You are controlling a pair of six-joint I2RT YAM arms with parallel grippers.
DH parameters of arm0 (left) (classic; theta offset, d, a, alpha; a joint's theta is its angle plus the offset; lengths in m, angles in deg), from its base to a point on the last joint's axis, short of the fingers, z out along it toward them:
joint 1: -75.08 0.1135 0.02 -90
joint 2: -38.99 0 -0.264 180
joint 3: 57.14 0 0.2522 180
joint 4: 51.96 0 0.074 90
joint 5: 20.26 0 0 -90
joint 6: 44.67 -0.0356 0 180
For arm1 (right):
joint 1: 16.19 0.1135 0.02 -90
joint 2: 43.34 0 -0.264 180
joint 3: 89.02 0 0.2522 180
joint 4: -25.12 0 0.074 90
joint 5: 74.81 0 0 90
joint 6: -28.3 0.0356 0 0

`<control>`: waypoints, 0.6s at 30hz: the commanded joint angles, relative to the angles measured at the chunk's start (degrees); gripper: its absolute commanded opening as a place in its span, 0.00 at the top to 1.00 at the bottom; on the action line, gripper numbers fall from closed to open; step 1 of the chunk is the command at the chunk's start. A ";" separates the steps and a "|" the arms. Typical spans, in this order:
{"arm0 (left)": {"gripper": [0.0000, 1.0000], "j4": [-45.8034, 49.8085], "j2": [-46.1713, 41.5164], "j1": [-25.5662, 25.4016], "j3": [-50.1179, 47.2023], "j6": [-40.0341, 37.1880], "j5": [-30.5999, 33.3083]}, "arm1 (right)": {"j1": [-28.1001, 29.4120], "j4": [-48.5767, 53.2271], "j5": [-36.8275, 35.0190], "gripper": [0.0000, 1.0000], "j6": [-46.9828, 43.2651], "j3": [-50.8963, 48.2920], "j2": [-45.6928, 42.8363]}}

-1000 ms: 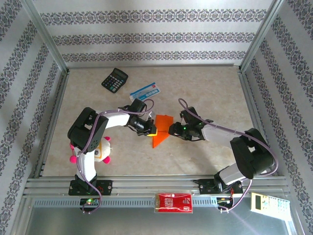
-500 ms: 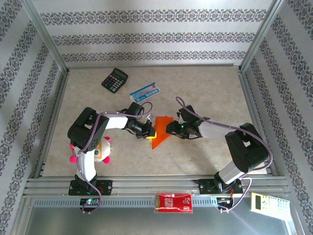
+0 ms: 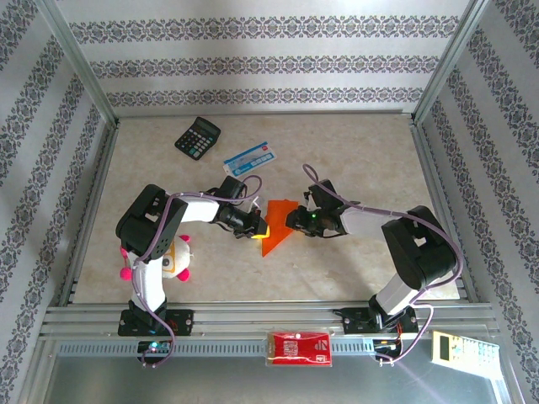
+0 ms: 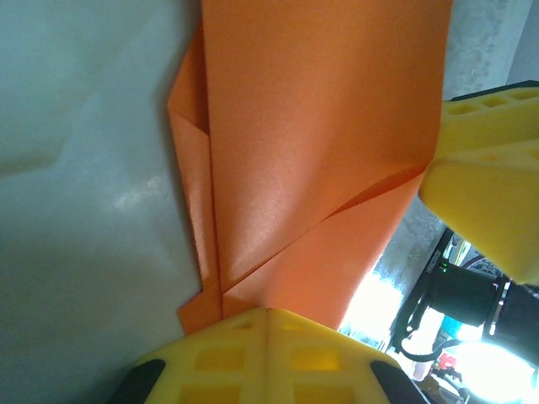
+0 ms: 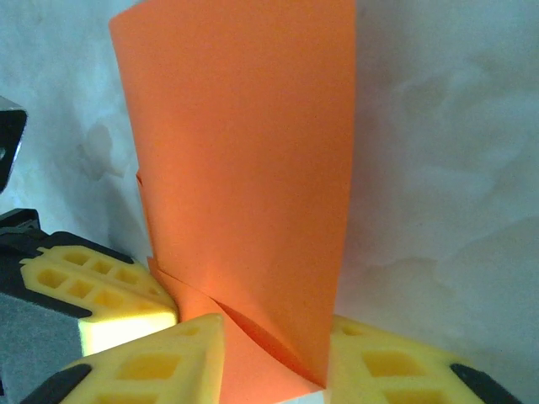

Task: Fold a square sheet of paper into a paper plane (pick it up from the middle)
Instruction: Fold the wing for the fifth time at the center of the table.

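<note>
Near rail: red packet (image 3: 299, 348), well apart from the work.
Near left: toy (image 3: 175, 259), beside the left arm's base.
Mid worktop (image 3: 354, 160): paper (image 3: 276, 231), orange, lying between the two claws. Partly folded: diagonal crease and overlapped layers along one edge, one flap raised off the surface.
Left claw (image 3: 258, 226): pressed together at the paper's left edge. Pinching or merely pinning it down: cannot tell.
Right claw (image 3: 293, 220): spread part-way, a finger either side of the raised flap, not visibly nipping it.
Far: blue-white packet (image 3: 249, 157), then calculator (image 3: 197, 135), both well apart from the paper.
Progress, as judged: first folds made, one fold under way. Left to do: flap laid flat and creased, pointed nose, wings.
</note>
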 commanded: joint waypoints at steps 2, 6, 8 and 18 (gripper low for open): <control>0.99 3.21 1.10 0.70 -1.08 -1.16 2.26 | -0.50 -1.76 0.25 0.73 0.58 -1.10 -1.20; 0.98 3.29 0.41 0.68 -0.64 -1.25 2.43 | -0.37 -2.02 0.12 0.85 1.42 -1.79 -2.16; 0.95 2.97 -0.58 0.70 -0.44 -1.27 2.61 | -0.27 -1.94 -0.11 0.91 2.45 -2.21 -2.91; 0.72 -5.20 -15.54 -6.05 -8.64 -6.04 16.94 | 2.32 -1.78 -3.29 1.00 16.42 -5.03 -9.21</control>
